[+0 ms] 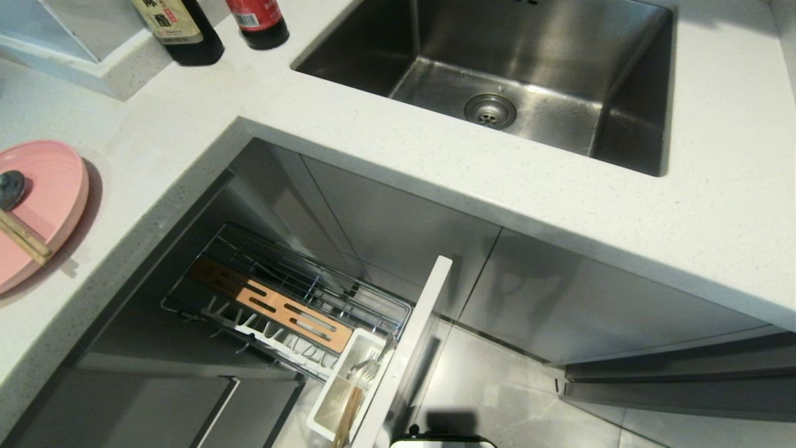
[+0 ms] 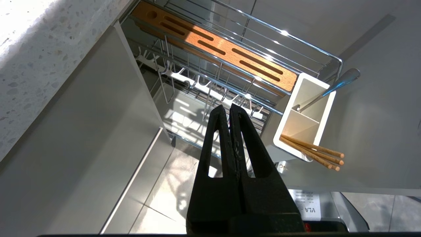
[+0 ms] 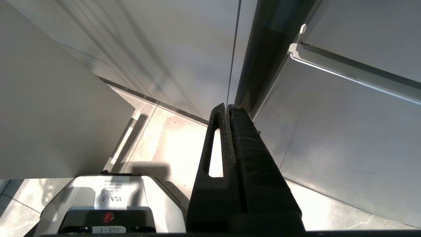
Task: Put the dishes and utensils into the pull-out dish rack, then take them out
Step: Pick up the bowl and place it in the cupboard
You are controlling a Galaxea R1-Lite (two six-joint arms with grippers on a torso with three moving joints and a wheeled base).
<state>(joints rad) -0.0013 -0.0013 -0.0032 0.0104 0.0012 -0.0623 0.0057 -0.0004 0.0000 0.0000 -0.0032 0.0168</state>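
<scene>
My left gripper [image 2: 229, 107] hangs low beside the cabinets with its two black fingers pressed flat together, holding nothing, and my right gripper [image 3: 227, 106] hangs the same way, fingers pinched tight on empty air, in front of the pale cabinet doors [image 3: 345, 131] and the tiled floor [image 3: 171, 138]. Neither arm reaches into my head view. Below the edge of the speckled white counter [image 1: 435, 168] the dish rack [image 1: 292, 298] stands pulled out of its cabinet, its chrome wires bare of dishes, the tan slotted wooden strip [image 1: 289, 308] running along it. At its outer end, just behind the pale flat cabinet front [image 1: 413, 336], sits the white utensil cup [image 2: 304, 115]. A grey spoon [image 2: 332, 87] leans in one compartment with its wide end sticking up over the rim, and chopsticks [image 2: 312, 151] lean out of the next compartment. Up on the counter at my left lies the pink plate [image 1: 43, 205], with another pair of chopsticks [image 1: 23, 236] resting across it and a dark round thing [image 1: 11, 188] at its edge that I cannot make out. The steel sink [image 1: 497, 74] is set into the counter well to the right of the plate, and two dark bottles [image 1: 186, 28] stand near the far edge between them. The counter's overhang and the open cabinet side [image 2: 82, 148] stand between my left fingers and the plate.
</scene>
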